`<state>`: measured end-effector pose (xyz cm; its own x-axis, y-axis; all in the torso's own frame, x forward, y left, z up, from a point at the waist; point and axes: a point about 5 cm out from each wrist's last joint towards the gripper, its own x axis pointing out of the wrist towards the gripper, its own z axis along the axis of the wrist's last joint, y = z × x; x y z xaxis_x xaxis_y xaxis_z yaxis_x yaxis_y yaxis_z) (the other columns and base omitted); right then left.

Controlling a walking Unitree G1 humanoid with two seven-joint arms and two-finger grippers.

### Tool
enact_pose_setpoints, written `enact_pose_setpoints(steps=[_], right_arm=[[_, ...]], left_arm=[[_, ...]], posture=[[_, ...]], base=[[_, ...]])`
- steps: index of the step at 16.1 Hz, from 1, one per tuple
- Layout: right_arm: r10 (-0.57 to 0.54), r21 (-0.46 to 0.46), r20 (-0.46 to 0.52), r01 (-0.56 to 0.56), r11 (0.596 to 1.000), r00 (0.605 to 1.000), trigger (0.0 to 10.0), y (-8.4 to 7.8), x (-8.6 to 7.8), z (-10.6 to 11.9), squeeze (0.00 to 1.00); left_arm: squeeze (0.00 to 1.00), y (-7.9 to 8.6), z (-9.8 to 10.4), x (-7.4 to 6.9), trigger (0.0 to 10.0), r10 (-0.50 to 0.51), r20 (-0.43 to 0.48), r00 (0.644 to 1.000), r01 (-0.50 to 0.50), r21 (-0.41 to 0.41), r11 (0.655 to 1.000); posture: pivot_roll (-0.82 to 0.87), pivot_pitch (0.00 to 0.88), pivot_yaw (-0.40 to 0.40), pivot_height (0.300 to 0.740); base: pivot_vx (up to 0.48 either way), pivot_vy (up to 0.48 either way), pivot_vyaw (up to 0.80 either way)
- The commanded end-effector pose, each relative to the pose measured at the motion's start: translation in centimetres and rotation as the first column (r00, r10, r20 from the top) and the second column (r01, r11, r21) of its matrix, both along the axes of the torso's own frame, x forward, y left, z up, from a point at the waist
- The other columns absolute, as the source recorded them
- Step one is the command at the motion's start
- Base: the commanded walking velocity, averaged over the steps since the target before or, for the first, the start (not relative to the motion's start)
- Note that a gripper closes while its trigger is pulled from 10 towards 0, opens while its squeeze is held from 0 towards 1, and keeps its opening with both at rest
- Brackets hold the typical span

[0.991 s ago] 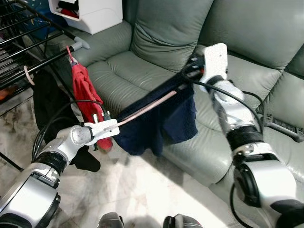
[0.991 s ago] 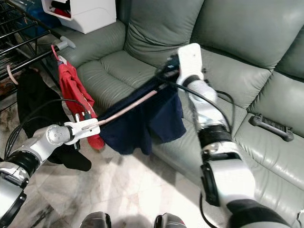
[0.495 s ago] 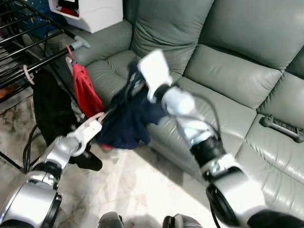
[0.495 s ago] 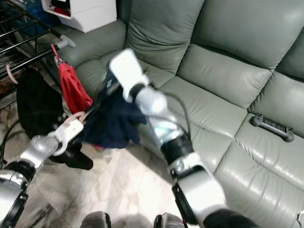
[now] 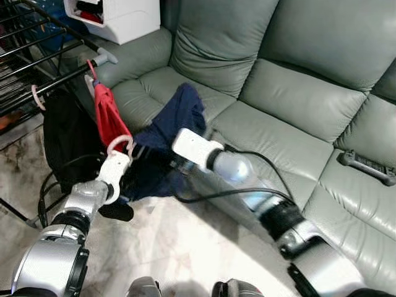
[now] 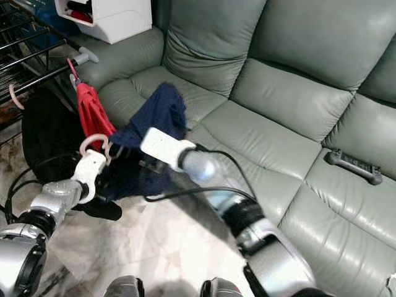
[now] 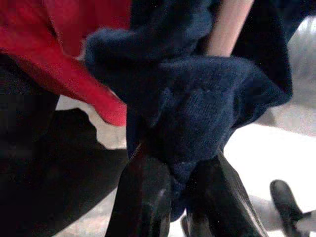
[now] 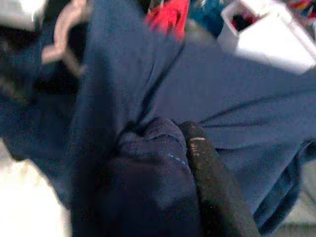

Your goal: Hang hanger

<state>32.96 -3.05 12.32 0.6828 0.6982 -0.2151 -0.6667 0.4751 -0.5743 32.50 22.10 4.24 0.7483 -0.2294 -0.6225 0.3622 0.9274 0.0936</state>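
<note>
a: grey-green leather sofa (image 5: 297,80) behind, pale marble floor (image 5: 185,247) below, black drying rack (image 5: 37,68) off to the robot's left with a red garment (image 5: 108,114) hung on its rail.

b: task item?

a: pink hanger (image 5: 119,143) wrapped in a navy garment (image 5: 167,133), held low between both arms, just beside the red garment, hook near the left wrist. not yet on the rail.

b: pincers?

a: left gripper (image 7: 170,185) narrow, pinched on navy cloth and probably the hanger end. right gripper (image 8: 197,163) buried in the same cloth; cannot tell open or closed.

b: risks?

a: likely cloth bunching and sliding off the hanger while tilted. hook could snag the red garment or miss the rail.

b: containers?

a: white bin (image 5: 120,18) on the sofa arm, open-fronted, red and dark items inside, unclear what.
</note>
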Motion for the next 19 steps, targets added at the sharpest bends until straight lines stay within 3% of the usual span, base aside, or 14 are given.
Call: enact_pose_setpoints(steps=[1, 2, 3, 4, 7, 8, 9, 10, 11, 12, 13, 14, 17, 19], right_arm=[[0.025, 0.049, -0.037, -0.024, 0.998, 0.999, 0.0, 0.5, -0.7, -0.3, 0.0], [0.049, 0.106, -0.054, -0.043, 0.993, 0.997, 0.0, 1.1, -1.2, -0.1, 0.0], [0.166, 0.216, -0.083, -0.145, 0.966, 0.983, 0.0, 3.1, -3.0, 0.5, 0.0], [0.282, 0.259, -0.097, -0.249, 0.933, 0.955, 0.0, 4.6, -4.7, 0.7, 0.0], [0.384, 0.282, -0.134, -0.336, 0.898, 0.913, 0.0, 5.3, -6.0, 0.7, 0.0], [0.402, 0.247, -0.144, -0.36, 0.9, 0.905, 0.0, 5.1, -6.5, 0.4, 0.0], [0.382, 0.19, -0.158, -0.352, 0.917, 0.911, 3.3, 4.6, -6.3, -0.3, 0.0], [0.287, 0.128, -0.2, -0.266, 0.955, 0.937, 10.0, 3.2, -5.2, -1.3, 0.0], [0.238, 0.105, -0.195, -0.221, 0.97, 0.952, 10.0, 2.6, -4.6, -1.6, 1.0], [0.125, -0.079, -0.117, -0.135, 0.988, 0.985, 10.0, 0.4, -3.2, -2.6, 1.0], [0.091, -0.152, -0.075, -0.102, 0.983, 0.993, 10.0, -0.6, -2.6, -2.9, 1.0], [0.059, -0.251, -0.062, -0.073, 0.965, 0.996, 10.0, -2.8, -2.2, -3.4, 1.0], [0.062, -0.44, 0.026, -0.044, 0.897, 0.998, 10.0, -6.7, -1.8, -3.4, 1.0], [0.056, -0.463, 0.008, -0.046, 0.885, 0.998, 10.0, -9.5, -1.9, -3.0, 1.0]], left_arm=[[0.0, -0.2, 2.4, 1.7, 0.0, 0.043, 0.095, 0.995, -0.036, -0.068, 0.997], [0.0, -0.3, 2.8, 1.9, 0.0, 0.056, 0.107, 0.993, -0.046, -0.092, 0.995], [0.0, -1.2, 3.5, 2.5, 0.0, 0.061, 0.133, 0.989, -0.044, -0.124, 0.991], [0.0, -2.2, 3.9, 2.7, 0.0, 0.047, 0.148, 0.988, -0.026, -0.141, 0.99], [0.0, -2.9, 4.2, 2.9, 0.0, 0.046, 0.152, 0.987, -0.022, -0.154, 0.988], [0.0, -2.9, 4.3, 2.8, 0.0, 0.047, 0.154, 0.987, -0.023, -0.152, 0.988], [0.0, -2.8, 4.4, 2.8, 0.0, 0.034, 0.16, 0.987, -0.014, -0.123, 0.992], [0.0, -2.4, 4.5, 2.7, 0.0, 0.026, 0.165, 0.986, -0.01, -0.098, 0.995], [0.0, -2.2, 4.5, 2.7, 0.0, 0.022, 0.17, 0.985, -0.008, -0.082, 0.997], [0.0, -1.6, 4.6, 2.6, 0.0, -0.004, 0.182, 0.983, 0.01, -0.031, 0.999], [0.0, -1.4, 4.7, 2.6, 0.0, -0.004, 0.182, 0.983, 0.008, -0.025, 1.0], [0.0, -0.8, 4.8, 2.5, 0.0, -0.044, 0.192, 0.981, 0.035, 0.046, 0.998], [0.0, -0.1, 4.9, 2.2, 0.0, -0.131, 0.181, 0.975, 0.103, 0.155, 0.983], [0.0, 0.2, 5.0, 2.0, 0.0, -0.241, 0.151, 0.959, 0.197, 0.258, 0.946]], posture=[[-0.05, 0.036, 0.009, 0.74], [-0.04, 0.037, 0.009, 0.74], [-0.04, 0.038, 0.01, 0.74], [-0.04, 0.038, 0.01, 0.74], [-0.04, 0.038, 0.012, 0.74], [-0.04, 0.038, 0.012, 0.74], [-0.04, 0.038, 0.012, 0.74], [-0.04, 0.038, 0.013, 0.74], [-0.04, 0.039, 0.011, 0.74], [-0.04, 0.039, 0.009, 0.74], [-0.04, 0.04, 0.008, 0.74], [-0.04, 0.04, 0.008, 0.74], [-0.04, 0.04, 0.008, 0.74], [-0.04, 0.037, 0.009, 0.74]], base=[[0.0, 0.0, 0.0], [0.0, 0.0, 0.0], [0.0, 0.0, 0.0], [0.0, 0.0, 0.0], [0.0, 0.0, 0.0], [0.0, 0.0, 0.0], [0.0, 0.0, 0.0], [0.0, 0.0, 0.0], [0.0, 0.0, 0.0], [0.0, 0.0, 0.0], [0.0, 0.0, 0.0], [0.0, 0.0, 0.0], [0.0, 0.0, 0.0], [0.0, 0.0, 0.0]])
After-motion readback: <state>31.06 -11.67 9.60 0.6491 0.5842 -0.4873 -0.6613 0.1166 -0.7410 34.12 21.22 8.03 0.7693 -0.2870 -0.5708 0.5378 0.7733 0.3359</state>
